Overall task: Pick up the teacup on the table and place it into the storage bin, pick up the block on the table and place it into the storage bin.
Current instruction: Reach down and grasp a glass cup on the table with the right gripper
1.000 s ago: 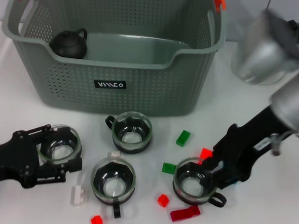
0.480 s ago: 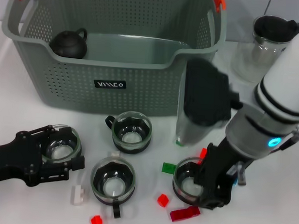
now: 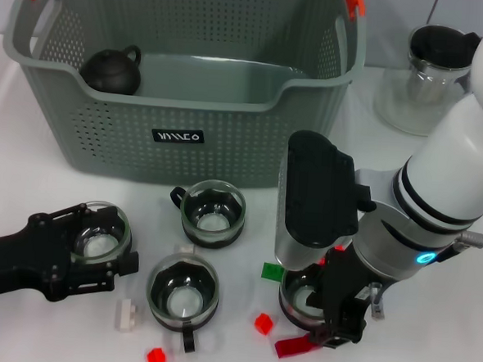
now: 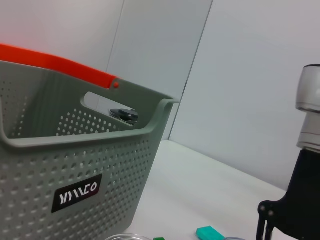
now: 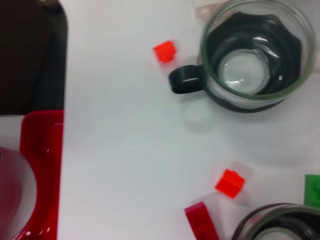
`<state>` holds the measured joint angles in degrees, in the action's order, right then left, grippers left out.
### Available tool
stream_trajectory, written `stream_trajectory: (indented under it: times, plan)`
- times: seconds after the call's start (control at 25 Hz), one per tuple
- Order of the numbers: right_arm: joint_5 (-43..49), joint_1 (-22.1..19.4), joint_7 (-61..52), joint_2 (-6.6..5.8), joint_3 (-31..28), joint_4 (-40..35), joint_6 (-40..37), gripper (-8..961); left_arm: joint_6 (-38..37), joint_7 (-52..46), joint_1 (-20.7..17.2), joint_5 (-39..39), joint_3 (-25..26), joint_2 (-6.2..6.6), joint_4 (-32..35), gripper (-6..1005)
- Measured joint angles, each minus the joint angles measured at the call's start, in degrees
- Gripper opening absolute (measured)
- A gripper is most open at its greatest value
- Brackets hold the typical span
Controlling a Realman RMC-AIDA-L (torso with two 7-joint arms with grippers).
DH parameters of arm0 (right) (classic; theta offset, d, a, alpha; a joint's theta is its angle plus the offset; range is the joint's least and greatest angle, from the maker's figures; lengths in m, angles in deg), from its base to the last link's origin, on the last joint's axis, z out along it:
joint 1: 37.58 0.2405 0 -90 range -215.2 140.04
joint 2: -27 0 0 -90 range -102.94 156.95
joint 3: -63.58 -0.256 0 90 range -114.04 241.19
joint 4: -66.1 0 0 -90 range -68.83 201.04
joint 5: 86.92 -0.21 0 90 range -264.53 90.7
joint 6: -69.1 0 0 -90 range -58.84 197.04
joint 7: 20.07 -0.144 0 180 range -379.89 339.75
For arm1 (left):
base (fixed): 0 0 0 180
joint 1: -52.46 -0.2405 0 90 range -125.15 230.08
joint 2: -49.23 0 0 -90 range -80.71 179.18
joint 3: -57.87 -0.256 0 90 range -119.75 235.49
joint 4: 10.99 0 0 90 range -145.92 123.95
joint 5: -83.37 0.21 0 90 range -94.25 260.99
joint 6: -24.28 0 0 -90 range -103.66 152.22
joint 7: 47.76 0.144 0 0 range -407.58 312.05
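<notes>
On the worktop before the bin, a teacup is framed by the open left end effector; the right end effector is lowered onto another teacup, its opening hidden.

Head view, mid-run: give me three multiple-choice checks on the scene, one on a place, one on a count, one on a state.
1. Where is the black teapot?
A. on the table beside the cups
B. inside the storage bin
C. in the left claw

2. How many glass teacups are on the table?
A. two
B. six
C. four

3. What is the left claw doing?
A. it is around a teacup
B. it is raised over the bin
C. it is gripping a red block

Key:
1 B, the black teapot sits inside the storage bin, at its robot-left end.
2 C, four teacups sit on the table, including the middle one.
3 A, the left claw frames the leftmost teacup on the table.
</notes>
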<state>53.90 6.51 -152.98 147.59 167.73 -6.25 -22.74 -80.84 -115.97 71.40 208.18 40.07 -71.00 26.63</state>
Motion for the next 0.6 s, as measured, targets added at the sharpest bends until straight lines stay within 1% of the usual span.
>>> stream_trajectory:
  times: [0.24,0.52,0.6]
  plan:
    - [1.1,-0.2,-0.2,0.15,0.9,2.5,1.9,440,0.0,0.0,0.0,0.0,0.0,0.00,0.0,872]
    - [0.8,-0.3,-1.0,0.24,1.4,2.8,2.7,437,0.1,0.0,0.0,0.0,0.1,0.00,0.0,872]
    - [0.8,0.0,-1.4,0.27,1.4,3.6,2.8,421,0.3,0.0,0.0,-0.3,0.1,0.00,0.0,872]
